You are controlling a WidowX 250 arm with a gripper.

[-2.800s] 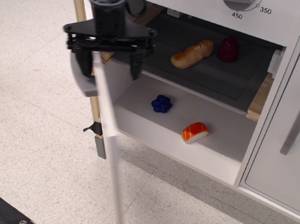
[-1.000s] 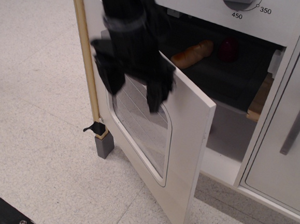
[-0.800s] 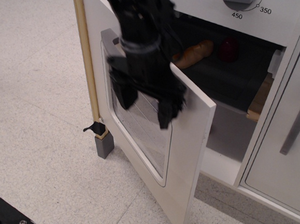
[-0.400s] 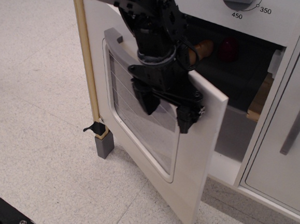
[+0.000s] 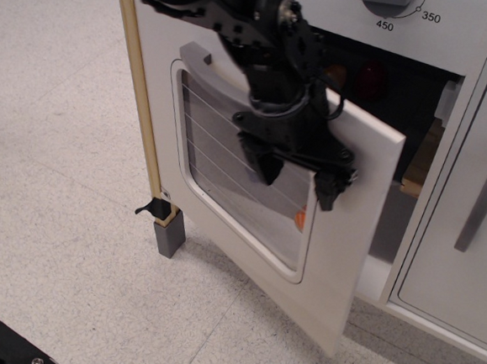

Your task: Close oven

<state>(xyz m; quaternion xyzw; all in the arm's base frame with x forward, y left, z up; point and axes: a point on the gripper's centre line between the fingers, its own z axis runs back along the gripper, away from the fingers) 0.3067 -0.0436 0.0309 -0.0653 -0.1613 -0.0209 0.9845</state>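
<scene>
The oven (image 5: 457, 47) fills the upper right, w/ its door (image 5: 338, 265) hinged at the left and swung most of the way in; a gap remains at the free right edge, so I judge it not yet shut. My gripper (image 5: 298, 180) sits against the door's window (image 5: 227, 181), fingers spread, pinching nothing. To do this well I'd push flat on the panel near the free edge, not the glass; slow approach, steady pressure twd the frame; stop once the edge seats. Grey handle (image 5: 198, 59) is upper left; not needed.
</scene>
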